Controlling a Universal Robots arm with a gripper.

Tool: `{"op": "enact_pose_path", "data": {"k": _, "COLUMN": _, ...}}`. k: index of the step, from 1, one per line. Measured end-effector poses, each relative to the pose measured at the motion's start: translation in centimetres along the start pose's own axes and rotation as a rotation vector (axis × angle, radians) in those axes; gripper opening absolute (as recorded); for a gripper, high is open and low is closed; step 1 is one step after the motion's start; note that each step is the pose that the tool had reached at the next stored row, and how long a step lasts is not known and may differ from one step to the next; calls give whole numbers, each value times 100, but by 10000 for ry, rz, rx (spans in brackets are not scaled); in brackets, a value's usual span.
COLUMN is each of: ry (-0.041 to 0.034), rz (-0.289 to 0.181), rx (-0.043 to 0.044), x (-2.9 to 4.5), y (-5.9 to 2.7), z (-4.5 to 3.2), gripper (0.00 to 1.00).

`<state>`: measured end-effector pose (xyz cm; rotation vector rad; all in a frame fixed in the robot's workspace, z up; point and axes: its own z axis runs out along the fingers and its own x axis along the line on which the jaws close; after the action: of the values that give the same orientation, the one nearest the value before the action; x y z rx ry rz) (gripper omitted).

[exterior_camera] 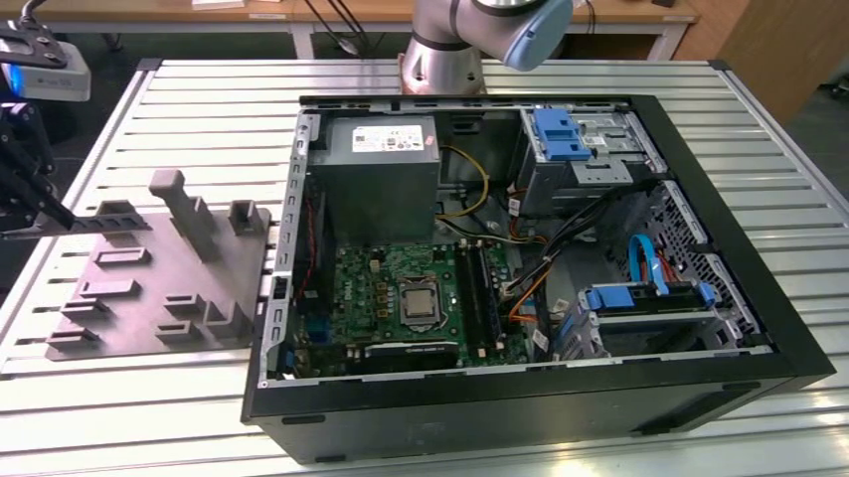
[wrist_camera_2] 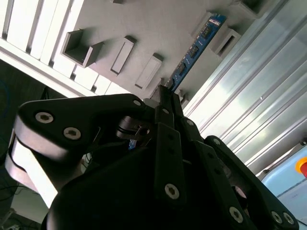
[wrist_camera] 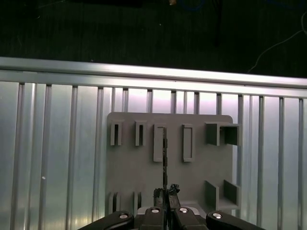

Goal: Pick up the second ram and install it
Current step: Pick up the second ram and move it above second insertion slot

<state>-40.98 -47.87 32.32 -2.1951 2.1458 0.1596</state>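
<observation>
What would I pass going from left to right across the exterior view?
Tool, gripping the second ram → grey fixture → green motherboard → lower blue bracket → computer case's right wall.

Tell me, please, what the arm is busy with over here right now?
The arm's end effector is closed on one end of the second ram, a thin stick, right at the grey fixture on the slatted table. Whether the stick is clear of its slot is hard to tell. The open computer case sits to the exterior view's right of the fixture, and the stick has not reached its motherboard.
</observation>
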Motion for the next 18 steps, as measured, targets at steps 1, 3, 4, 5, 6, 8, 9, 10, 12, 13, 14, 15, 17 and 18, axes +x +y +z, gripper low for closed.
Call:
{"op": "enact_pose_path", "data": {"k": 1, "ry": -8, "rz": 0, "rx": 0, "x": -1, "y": 0, "z": -12, "gripper": 14}}
{"op": "enact_pose_path", "data": {"k": 3, "ry": -27, "rz": -1, "rx": 0, "x": -4, "y": 1, "z": -33, "gripper": 14}}
{"op": "enact_pose_path", "data": {"k": 4, "ry": -38, "rz": -1, "rx": 2, "x": -4, "y": 1, "z": -40, "gripper": 14}}
{"op": "enact_pose_path", "data": {"k": 5, "ry": -47, "rz": -1, "rx": 2, "x": -6, "y": 1, "z": -48, "gripper": 14}}
{"op": "enact_pose_path", "data": {"k": 6, "ry": -54, "rz": -2, "rx": 1, "x": -7, "y": 1, "z": -57, "gripper": 14}}
{"op": "enact_pose_path", "data": {"k": 8, "ry": -70, "rz": -2, "rx": 1, "x": -9, "y": 2, "z": -74, "gripper": 14}}
{"op": "enact_pose_path", "data": {"k": 9, "ry": -79, "rz": -2, "rx": 2, "x": -10, "y": 2, "z": -83, "gripper": 14}}
{"op": "enact_pose_path", "data": {"k": 10, "ry": -87, "rz": -2, "rx": 1, "x": -11, "y": 2, "z": -92, "gripper": 14}}
{"op": "enact_pose_path", "data": {"k": 12, "ry": -104, "rz": -3, "rx": 2, "x": -13, "y": 2, "z": -111, "gripper": 14}}
{"op": "enact_pose_path", "data": {"k": 13, "ry": -114, "rz": -3, "rx": 3, "x": -14, "y": 3, "z": -120, "gripper": 14}}
{"op": "enact_pose_path", "data": {"k": 14, "ry": -122, "rz": -3, "rx": 2, "x": -16, "y": 3, "z": -130, "gripper": 14}}
{"op": "enact_pose_path", "data": {"k": 15, "ry": -131, "rz": -4, "rx": 2, "x": -17, "y": 3, "z": -141, "gripper": 14}}
{"op": "enact_pose_path", "data": {"k": 17, "ry": -152, "rz": -4, "rx": 3, "x": -20, "y": 4, "z": -162, "gripper": 14}}
{"op": "enact_pose_path", "data": {"k": 18, "ry": -162, "rz": -5, "rx": 3, "x": -21, "y": 4, "z": -175, "gripper": 14}}
